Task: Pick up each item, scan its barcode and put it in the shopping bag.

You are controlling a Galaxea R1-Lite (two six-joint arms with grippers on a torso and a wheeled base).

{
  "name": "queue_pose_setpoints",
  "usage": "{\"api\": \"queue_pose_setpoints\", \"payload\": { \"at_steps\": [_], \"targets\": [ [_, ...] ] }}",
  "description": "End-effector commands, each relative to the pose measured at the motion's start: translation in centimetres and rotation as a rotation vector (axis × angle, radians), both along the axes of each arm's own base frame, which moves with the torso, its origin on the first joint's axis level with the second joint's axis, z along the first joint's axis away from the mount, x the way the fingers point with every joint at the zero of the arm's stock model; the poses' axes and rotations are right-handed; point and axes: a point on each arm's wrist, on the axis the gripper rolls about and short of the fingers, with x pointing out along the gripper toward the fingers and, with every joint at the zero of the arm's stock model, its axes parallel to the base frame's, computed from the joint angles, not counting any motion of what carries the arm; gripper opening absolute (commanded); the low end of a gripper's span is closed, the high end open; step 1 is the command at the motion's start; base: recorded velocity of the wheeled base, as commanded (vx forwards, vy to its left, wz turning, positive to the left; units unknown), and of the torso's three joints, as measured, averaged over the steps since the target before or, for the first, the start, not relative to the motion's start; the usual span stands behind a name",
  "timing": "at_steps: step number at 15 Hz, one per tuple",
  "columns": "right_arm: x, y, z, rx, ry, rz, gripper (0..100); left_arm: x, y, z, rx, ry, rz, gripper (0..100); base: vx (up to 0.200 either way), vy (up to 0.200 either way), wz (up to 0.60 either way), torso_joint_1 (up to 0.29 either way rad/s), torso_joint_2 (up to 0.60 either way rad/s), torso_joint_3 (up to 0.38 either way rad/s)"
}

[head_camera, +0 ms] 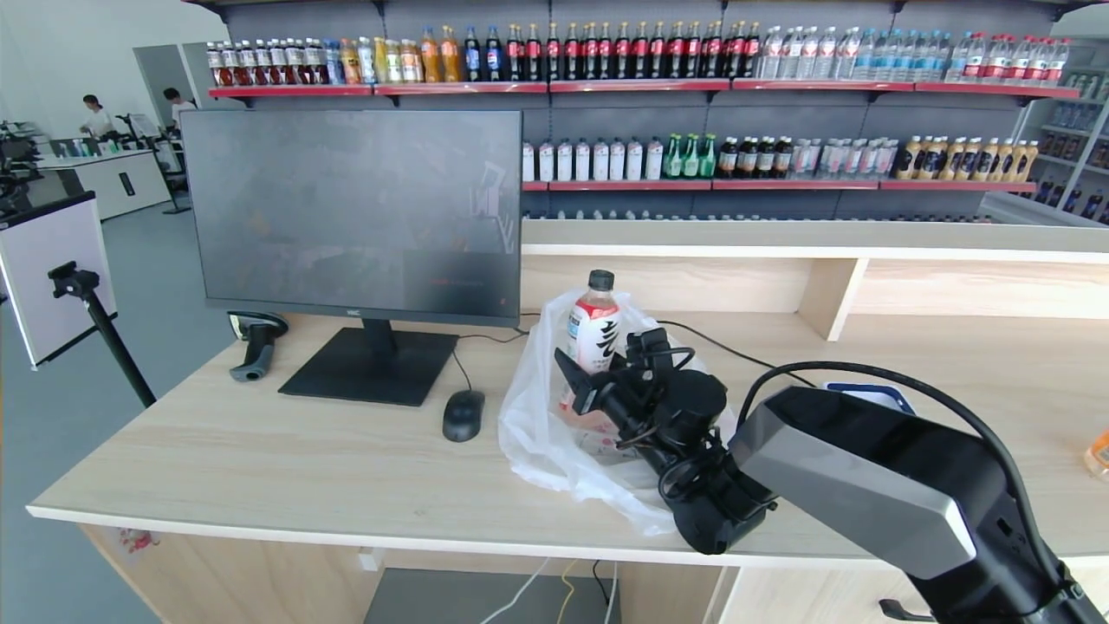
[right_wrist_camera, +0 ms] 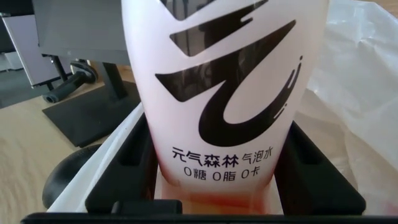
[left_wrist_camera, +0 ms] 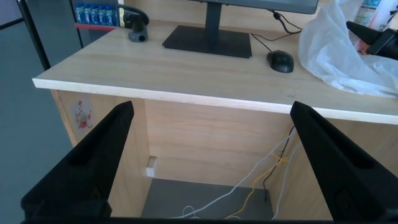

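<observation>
A white drink bottle [head_camera: 593,334] with a black cap and pink liquid stands upright inside the thin white shopping bag [head_camera: 537,425] at the middle of the counter. My right gripper [head_camera: 598,381] is shut on its lower body; up close the bottle [right_wrist_camera: 224,93] fills the space between the black fingers [right_wrist_camera: 124,168], with bag plastic [right_wrist_camera: 360,74] around it. My left gripper [left_wrist_camera: 208,168] hangs open and holds nothing, below and in front of the counter's front edge [left_wrist_camera: 186,93]. The handheld barcode scanner [head_camera: 254,342] rests left of the monitor stand.
A dark monitor [head_camera: 355,217] on a flat stand and a black mouse [head_camera: 463,414] sit left of the bag. A blue-and-white item [head_camera: 866,394] lies behind my right arm, and an orange item [head_camera: 1099,452] at the right edge. A raised wooden ledge [head_camera: 814,238] backs the counter.
</observation>
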Motion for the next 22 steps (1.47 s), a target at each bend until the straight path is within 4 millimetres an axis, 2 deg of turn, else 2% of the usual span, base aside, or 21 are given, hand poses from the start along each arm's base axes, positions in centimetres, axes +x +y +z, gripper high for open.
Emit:
{"api": "queue_pose_setpoints", "payload": {
  "at_steps": [1,7,20,21,22],
  "targets": [
    [0.02,0.0,-0.5,-0.008,0.01,0.001,0,0.0,0.0,0.0,-0.001,-0.001,0.0,100,0.0,0.0,0.0,0.0,0.0,0.0],
    [0.3,-0.34,-1.12,-0.041,0.004,-0.016,0,0.0,0.0,0.0,-0.001,-0.001,0.0,100,0.0,0.0,0.0,0.0,0.0,0.0],
    [0.46,-0.41,-0.96,-0.051,-0.011,-0.023,0,0.0,0.0,-0.01,0.001,0.001,0.0,100,0.0,0.0,0.0,0.0,0.0,0.0],
    [0.46,-0.41,-0.96,-0.051,-0.011,-0.023,100,0.0,0.0,-0.01,0.001,0.001,0.0,100,0.0,0.0,0.0,0.0,0.0,0.0],
    [0.45,-0.41,-0.89,-0.05,-0.013,-0.023,100,0.0,0.0,-0.01,0.003,0.001,0.0,100,0.0,0.0,0.0,0.0,0.0,0.0]
  ]
}}
